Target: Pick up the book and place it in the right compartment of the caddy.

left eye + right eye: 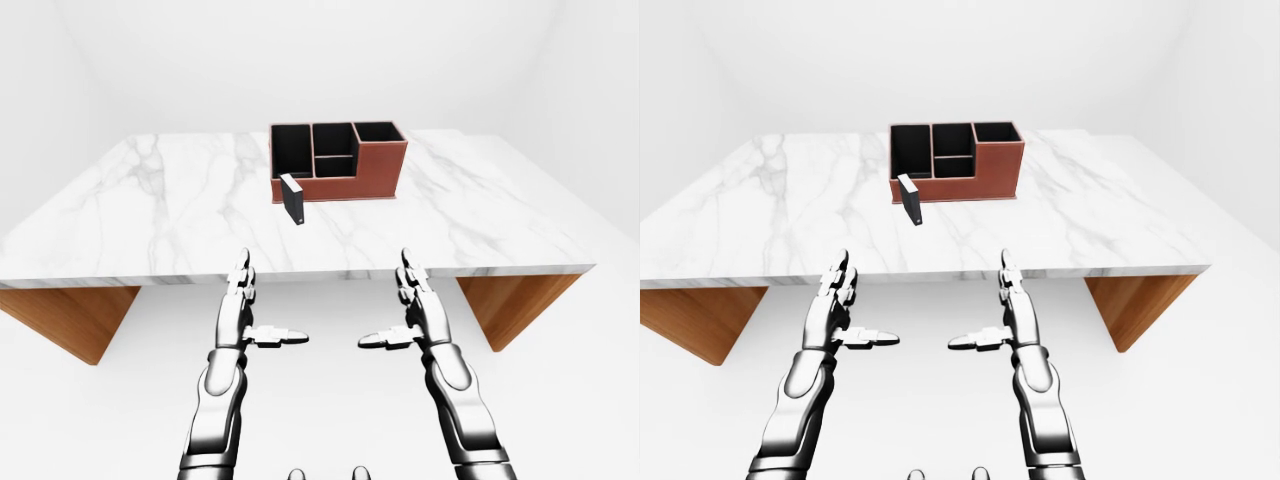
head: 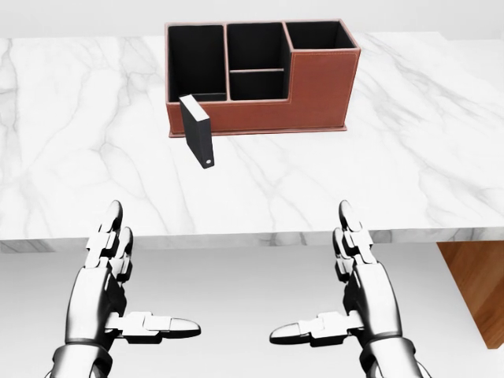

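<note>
A small black book (image 2: 198,130) stands upright on the white marble table (image 2: 409,157), just below the left end of the brown caddy (image 2: 315,94). The caddy has black compartments: a tall one at the right (image 2: 316,35), two in the middle and one at the left. My left hand (image 2: 118,276) and right hand (image 2: 346,279) are both open and empty, fingers pointing up and thumbs turned inward. They hover below the table's near edge, well short of the book. In the left-eye view the book (image 1: 292,199) stands above my left hand (image 1: 245,305).
The table rests on wooden supports (image 1: 70,315) at both ends (image 1: 515,300). White floor and walls surround it. The marble top stretches wide to the left and right of the caddy.
</note>
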{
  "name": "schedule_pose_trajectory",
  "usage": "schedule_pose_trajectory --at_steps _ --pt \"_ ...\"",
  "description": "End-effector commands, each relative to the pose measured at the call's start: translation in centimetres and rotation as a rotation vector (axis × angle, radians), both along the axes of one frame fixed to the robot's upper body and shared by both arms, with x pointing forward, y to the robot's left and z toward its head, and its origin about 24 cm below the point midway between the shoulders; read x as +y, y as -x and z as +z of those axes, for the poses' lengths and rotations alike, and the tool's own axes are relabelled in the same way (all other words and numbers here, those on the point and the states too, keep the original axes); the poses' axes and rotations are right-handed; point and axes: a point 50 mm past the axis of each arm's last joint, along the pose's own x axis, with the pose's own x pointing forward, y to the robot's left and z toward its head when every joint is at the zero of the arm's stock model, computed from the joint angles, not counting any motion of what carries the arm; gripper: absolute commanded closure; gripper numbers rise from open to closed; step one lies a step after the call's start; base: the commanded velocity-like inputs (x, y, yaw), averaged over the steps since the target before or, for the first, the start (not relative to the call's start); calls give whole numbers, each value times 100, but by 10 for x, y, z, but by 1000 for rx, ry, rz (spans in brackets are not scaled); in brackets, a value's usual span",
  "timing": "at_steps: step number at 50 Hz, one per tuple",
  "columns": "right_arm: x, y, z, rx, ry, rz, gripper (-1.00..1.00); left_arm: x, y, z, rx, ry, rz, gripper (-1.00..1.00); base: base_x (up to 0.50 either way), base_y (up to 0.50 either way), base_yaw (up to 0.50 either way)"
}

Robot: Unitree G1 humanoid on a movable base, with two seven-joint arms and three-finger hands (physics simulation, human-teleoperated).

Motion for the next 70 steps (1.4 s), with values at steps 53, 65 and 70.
schedule_pose_trajectory --at_steps 53,65,70 --pt "3 2 1 -6 4 18 -100 0 0 0 -5 -6 3 -100 42 0 0" --pt "7 7 29 -169 -9 40 -100 3 5 26 -132 24 27 -100 28 0 0" --pt "6 18 44 -255 -17 25 -100 8 19 61 -287 103 51 -100 30 0 0"
